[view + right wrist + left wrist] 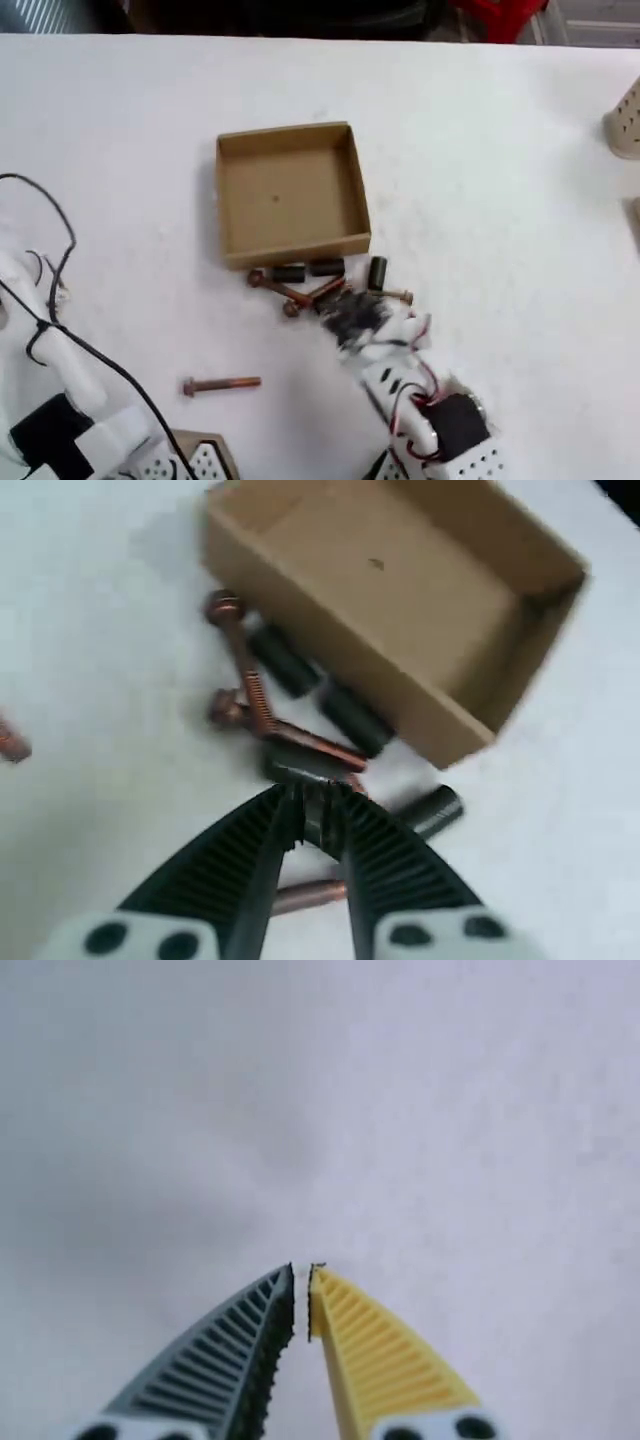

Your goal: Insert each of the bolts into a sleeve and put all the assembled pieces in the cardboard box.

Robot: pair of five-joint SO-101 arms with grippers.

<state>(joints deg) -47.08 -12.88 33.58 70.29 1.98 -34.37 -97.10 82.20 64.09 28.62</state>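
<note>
The open cardboard box sits mid-table with nothing inside. Just in front of it lie black sleeves and copper bolts in a loose cluster. One more bolt lies apart, nearer the left arm. My right gripper is over the cluster, its black fingers nearly shut on nothing. Another bolt lies under it. My left gripper is shut on nothing over bare table.
The left arm and its black cable occupy the near left corner. A perforated beige object stands at the far right edge. White table surface stretches wide behind and beside the box.
</note>
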